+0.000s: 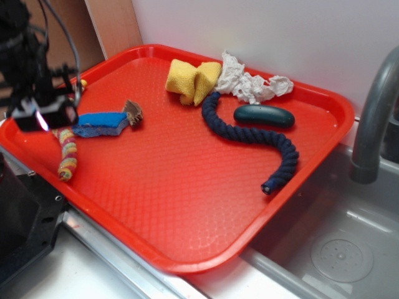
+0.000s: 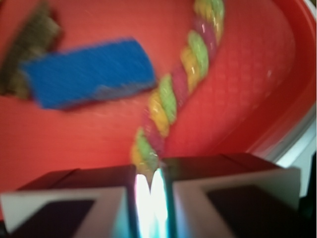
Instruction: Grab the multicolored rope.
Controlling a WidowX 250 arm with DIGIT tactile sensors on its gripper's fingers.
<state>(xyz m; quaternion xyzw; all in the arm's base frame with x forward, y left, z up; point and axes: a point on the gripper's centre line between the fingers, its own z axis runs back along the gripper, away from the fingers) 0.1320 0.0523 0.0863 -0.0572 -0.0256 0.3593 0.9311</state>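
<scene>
The multicolored rope (image 1: 67, 156), twisted in yellow, pink-red and pale green bands, lies along the left edge of the red tray (image 1: 187, 265). My gripper (image 1: 45, 119) is over the rope's upper end. In the wrist view the rope (image 2: 171, 96) runs up and to the right, away from the gripper (image 2: 151, 173). The jaws stand close together with nothing held between them. The rope still rests on the tray.
A blue sponge (image 1: 100, 121) and a brown scrap (image 1: 133, 112) lie just right of the gripper. A long navy rope (image 1: 249, 134), yellow cloth (image 1: 192, 78), crumpled white paper (image 1: 252, 84) and a dark green object (image 1: 264, 115) lie further back. A faucet (image 1: 374, 112) and sink (image 1: 336, 249) are at right.
</scene>
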